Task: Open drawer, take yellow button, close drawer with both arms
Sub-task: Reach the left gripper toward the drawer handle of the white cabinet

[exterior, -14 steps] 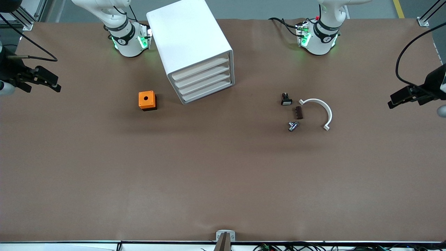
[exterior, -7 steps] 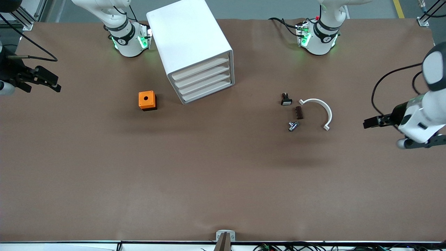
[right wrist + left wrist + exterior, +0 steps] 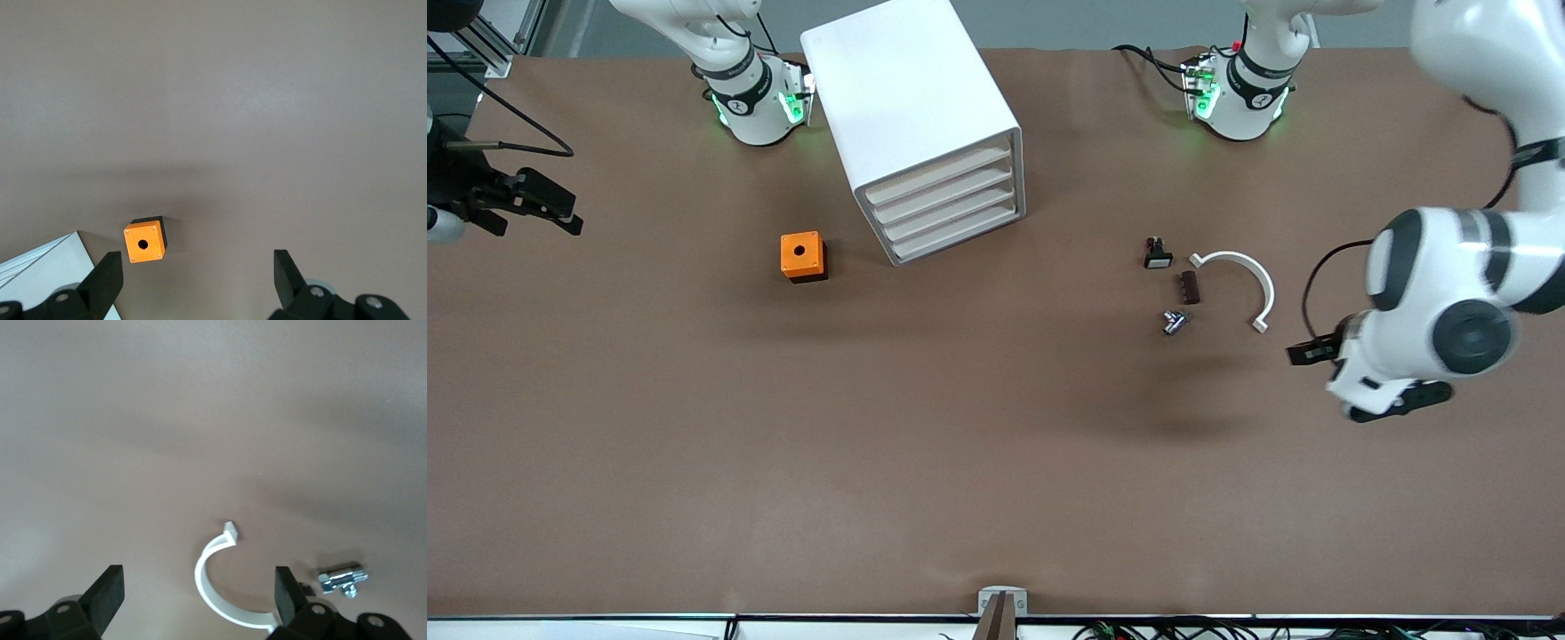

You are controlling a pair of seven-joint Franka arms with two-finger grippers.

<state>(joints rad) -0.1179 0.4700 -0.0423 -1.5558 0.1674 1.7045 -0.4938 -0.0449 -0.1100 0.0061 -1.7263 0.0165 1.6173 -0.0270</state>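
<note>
Brown surface (image 3: 996, 462), matte, with the white drawer cabinet (image 3: 925, 124) standing between my two bases; I use it as landmark. All four drawers (image 3: 947, 206) look flush shut, so the opening step is not yet done. The button is not visible anywhere; I judge it lies inside a drawer, which one I cannot tell.

My left claw (image 3: 195, 592) hangs wide and empty toward the left arm's end from the cabinet, over bare surface just beside the white curved clip (image 3: 1240, 284) and the small metal fitting (image 3: 1175, 321). My right claw (image 3: 193, 273) waits wide and empty toward the right arm's end, with the orange cube (image 3: 802, 256) beside the cabinet.

Next move, as I judge: bring a claw to a drawer front; the edges look thin.
</note>
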